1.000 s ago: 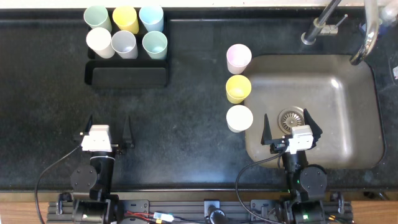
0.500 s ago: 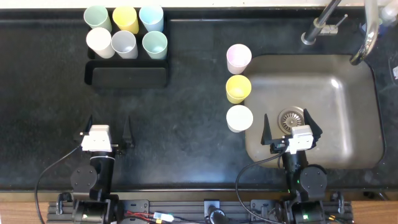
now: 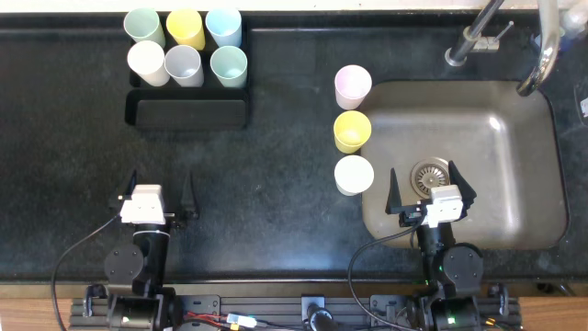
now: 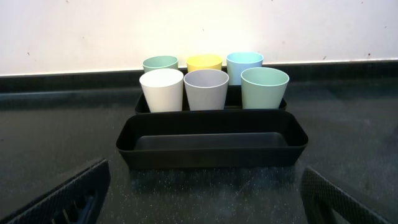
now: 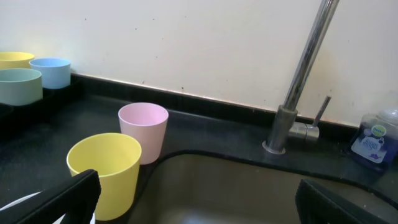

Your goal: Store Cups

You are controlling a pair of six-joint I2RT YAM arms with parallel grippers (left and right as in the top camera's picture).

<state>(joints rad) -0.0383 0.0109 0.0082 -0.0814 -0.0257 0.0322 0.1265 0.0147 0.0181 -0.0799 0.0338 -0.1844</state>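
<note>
Three loose cups stand in a line on the counter along the sink's left rim: pink [image 3: 353, 85] [image 5: 143, 130], yellow [image 3: 352, 131] [image 5: 106, 171] and white [image 3: 354, 175]. A black tray [image 3: 188, 114] [image 4: 211, 146] at the back left holds several upright cups in its two rear rows, among them a white one [image 4: 161, 89], a grey one [image 4: 206, 88] and a green one [image 4: 264, 87]; its front row is bare. My left gripper [image 3: 163, 184] [image 4: 205, 180] is open, high over the counter and well short of the tray. My right gripper [image 3: 423, 179] [image 5: 199, 186] is open over the sink's near left part, beside the white cup.
The steel sink [image 3: 496, 119] fills the right side, with its drain [image 3: 430, 173] just ahead of the right gripper. A faucet [image 3: 478, 32] [image 5: 298, 81] rises behind it, with a soap bottle [image 5: 376, 140] to its right. Dark counter [image 3: 276, 184] lies between tray and sink.
</note>
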